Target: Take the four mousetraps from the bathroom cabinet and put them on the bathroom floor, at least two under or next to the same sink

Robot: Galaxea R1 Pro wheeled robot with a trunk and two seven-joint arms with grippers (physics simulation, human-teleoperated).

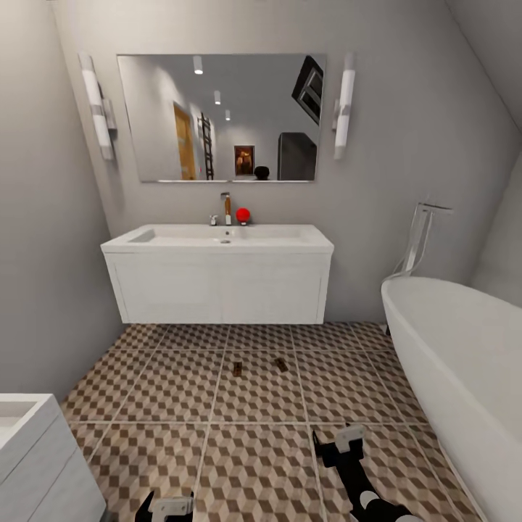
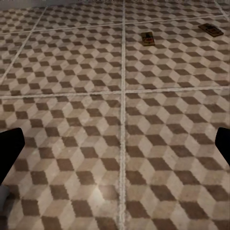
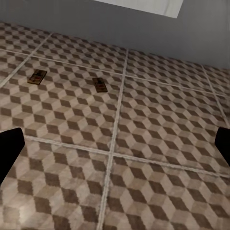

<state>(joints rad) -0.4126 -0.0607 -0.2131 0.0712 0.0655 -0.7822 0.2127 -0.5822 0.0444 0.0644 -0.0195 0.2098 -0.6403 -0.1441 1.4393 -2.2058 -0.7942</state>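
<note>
**Facing the sink, two mousetraps on the tiles in front of it**

Looking from the head view, the white bathroom sink (image 1: 217, 272) hangs on the grey wall under a wide mirror (image 1: 221, 117), with a chrome tap (image 1: 225, 208) and a small red object (image 1: 243, 214) on its top. On the bathroom floor (image 1: 167, 449), just in front of the sink, two mousetraps lie flat: the left mousetrap (image 1: 238, 368) and the right mousetrap (image 1: 280, 364), near each other but apart. A white bathtub (image 1: 464, 362) stands at the right and a white unit (image 1: 36, 457) at the lower left corner. The left gripper (image 1: 168, 506) and the right gripper (image 1: 341, 444) are low over the tiles, both well apart from the traps.

In the left wrist view, the dark fingertips (image 2: 9, 151) stand at the two edges of the picture, so this gripper is spread wide with nothing between. Two traps (image 2: 148, 39) (image 2: 210, 29) lie far ahead on the tiles.

In the right wrist view, the fingertips (image 3: 9, 148) are also wide apart and hold nothing. Both traps (image 3: 37, 76) (image 3: 100, 85) lie ahead, before the grey wall.
</note>
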